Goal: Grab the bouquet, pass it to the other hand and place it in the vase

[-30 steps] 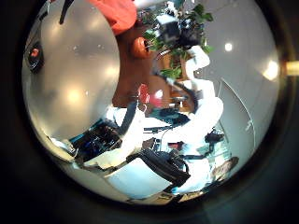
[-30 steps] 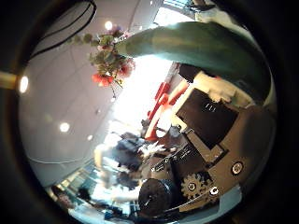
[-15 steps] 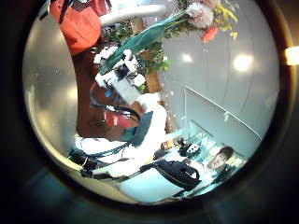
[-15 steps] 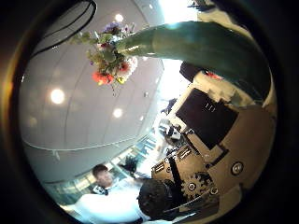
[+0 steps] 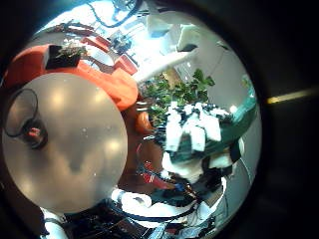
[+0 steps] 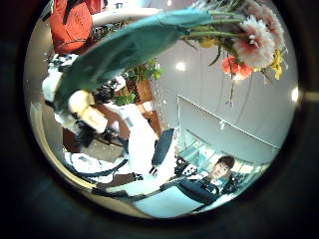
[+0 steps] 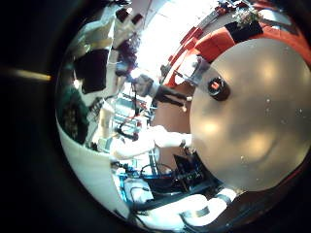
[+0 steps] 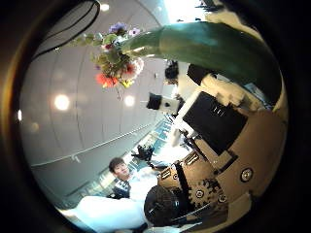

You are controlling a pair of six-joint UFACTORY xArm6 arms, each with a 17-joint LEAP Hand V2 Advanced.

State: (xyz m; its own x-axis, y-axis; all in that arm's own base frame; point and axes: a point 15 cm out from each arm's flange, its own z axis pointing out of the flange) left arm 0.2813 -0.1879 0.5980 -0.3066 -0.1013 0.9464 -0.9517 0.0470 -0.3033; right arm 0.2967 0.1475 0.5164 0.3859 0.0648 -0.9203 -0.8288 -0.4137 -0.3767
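Note:
The bouquet is a bunch of flowers (image 8: 117,58) in a paper wrap (image 8: 209,44). In the right thumb side palm view the wrap lies across my right hand (image 8: 219,131), whose fingers are curled round it. In the left thumb side palm view the wrap (image 6: 130,45) and flowers (image 6: 244,50) pass close over my left palm, with the right hand (image 6: 90,108) on the wrap's lower end. My left hand (image 6: 150,159) has relaxed fingers and is not closed on the bouquet.
The round table (image 5: 75,149) lies below both hands. A leafy plant (image 5: 179,95) stands behind the right hand (image 5: 194,129) in the left little finger side palm view. My left arm (image 7: 155,141) shows beside the table in the right little finger side palm view.
The bouquet has come much closer to my left palm and now fills more of the left thumb side view. It stays held the same way in my right hand, which has turned.

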